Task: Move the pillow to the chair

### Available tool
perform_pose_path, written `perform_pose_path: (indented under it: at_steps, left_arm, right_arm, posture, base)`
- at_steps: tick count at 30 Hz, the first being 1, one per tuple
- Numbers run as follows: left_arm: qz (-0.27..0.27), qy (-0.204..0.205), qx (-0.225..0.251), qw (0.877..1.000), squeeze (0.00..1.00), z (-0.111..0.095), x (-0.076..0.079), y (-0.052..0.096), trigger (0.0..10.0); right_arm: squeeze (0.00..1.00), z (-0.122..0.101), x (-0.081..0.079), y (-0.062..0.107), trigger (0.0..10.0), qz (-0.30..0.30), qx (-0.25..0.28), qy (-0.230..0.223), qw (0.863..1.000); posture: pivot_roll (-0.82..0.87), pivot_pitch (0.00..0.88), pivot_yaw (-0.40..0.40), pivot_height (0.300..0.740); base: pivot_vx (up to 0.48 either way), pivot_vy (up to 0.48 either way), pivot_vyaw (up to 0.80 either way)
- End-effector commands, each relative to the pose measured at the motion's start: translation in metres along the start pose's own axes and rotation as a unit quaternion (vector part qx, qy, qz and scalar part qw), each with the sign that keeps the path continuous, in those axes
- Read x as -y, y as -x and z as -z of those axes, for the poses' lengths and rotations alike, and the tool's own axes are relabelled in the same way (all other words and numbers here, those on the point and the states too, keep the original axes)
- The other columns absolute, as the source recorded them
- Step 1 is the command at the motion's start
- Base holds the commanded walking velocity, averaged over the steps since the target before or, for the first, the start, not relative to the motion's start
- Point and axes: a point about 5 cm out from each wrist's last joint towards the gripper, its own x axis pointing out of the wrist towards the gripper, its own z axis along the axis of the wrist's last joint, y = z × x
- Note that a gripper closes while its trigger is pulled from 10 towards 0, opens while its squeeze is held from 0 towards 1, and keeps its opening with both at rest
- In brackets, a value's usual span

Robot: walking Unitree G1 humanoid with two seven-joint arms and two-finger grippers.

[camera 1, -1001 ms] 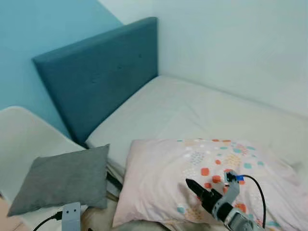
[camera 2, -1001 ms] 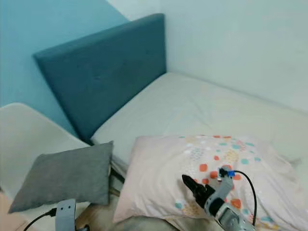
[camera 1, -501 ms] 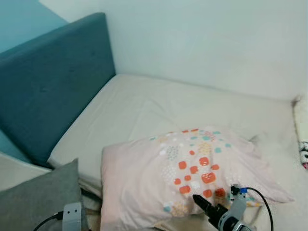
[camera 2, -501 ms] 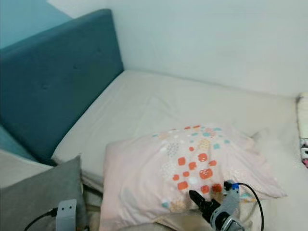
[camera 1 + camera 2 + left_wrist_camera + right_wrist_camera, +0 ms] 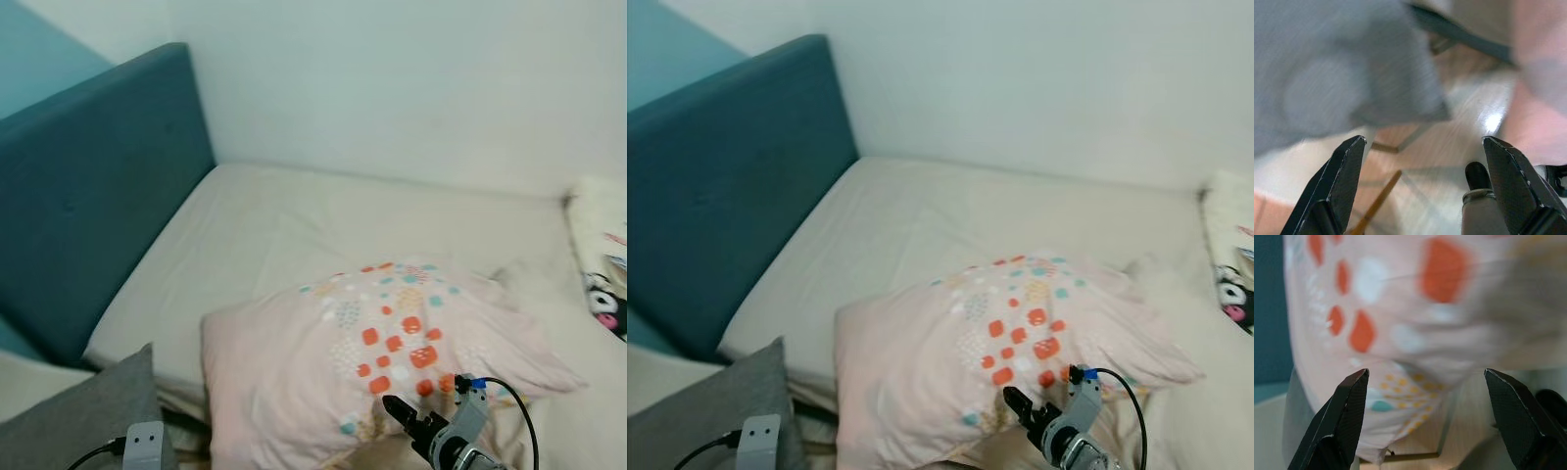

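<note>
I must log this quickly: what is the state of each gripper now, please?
Left gripper: open, holding nothing, over the floor by the grey cushion.
Right gripper: open, holding nothing, at the near edge of the pillow.

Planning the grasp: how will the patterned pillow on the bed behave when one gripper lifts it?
The pillow looks soft and creased, so it will probably sag either side of the right gripper. Likely light for its bulk. Its loose fabric may bunch between the open fingers.

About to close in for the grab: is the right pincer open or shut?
Open. The right pincer has its two black fingers spread wide, with the patterned pillow just ahead and nothing gripped between them.
</note>
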Motion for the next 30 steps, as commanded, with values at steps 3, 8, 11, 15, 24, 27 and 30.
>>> perform_pose_path:
  at_steps: [3,8,11,15,24,27,30]
  left_arm:
    - [-0.003,-0.011,-0.012,1.0,0.0,0.006,-0.002,0.001,10.0]
    - [-0.006,-0.011,-0.014,1.0,0.0,0.008,-0.004,0.001,10.0]
    - [-0.01,-0.009,-0.015,1.0,0.0,0.009,-0.005,0.002,10.0]
    - [-0.016,-0.006,-0.016,1.0,0.0,0.01,-0.007,0.002,10.0]
    - [-0.019,-0.009,-0.015,1.0,0.0,0.01,-0.008,0.002,10.0]
    - [-0.021,-0.014,-0.013,1.0,0.0,0.009,-0.009,0.002,10.0]
    - [-0.023,-0.016,-0.012,1.0,0.0,0.009,-0.01,0.002,10.0]
  right_arm:
    - [0.0,0.001,0.001,-0.001,10.0,0.015,0.006,0.002,1.0]
    - [0.0,-0.007,0.001,-0.001,10.0,0.018,0.027,-0.003,0.999]
    - [0.0,-0.012,0.0,-0.001,10.0,0.022,0.041,-0.01,0.999]
    - [0.0,-0.02,-0.003,-0.002,10.0,0.007,0.064,-0.028,0.998]
    - [0.0,-0.022,-0.01,-0.006,10.0,-0.003,0.065,-0.027,0.997]
    - [0.0,-0.021,-0.013,-0.009,10.0,-0.004,0.066,-0.033,0.997]
    - [0.0,-0.02,-0.014,-0.01,10.0,-0.008,0.066,-0.043,0.997]
  posture:
    - [-0.16,0.037,0.049,0.74]
    - [-0.16,0.045,0.048,0.74]
    - [-0.16,0.053,0.046,0.73]
    - [-0.16,0.057,0.047,0.71]
    - [-0.16,0.064,0.051,0.69]
    - [-0.16,0.064,0.053,0.675]
    - [-0.16,0.063,0.053,0.66]
  base:
    - [0.0,0.0,-0.44]
    - [0.0,0.0,0.0]
    - [0.0,0.0,0.0]
    - [0.0,0.0,0.0]
    - [0.0,0.0,0.0]
    - [0.0,0.0,0.0]
    - [0.0,0.0,0.0]
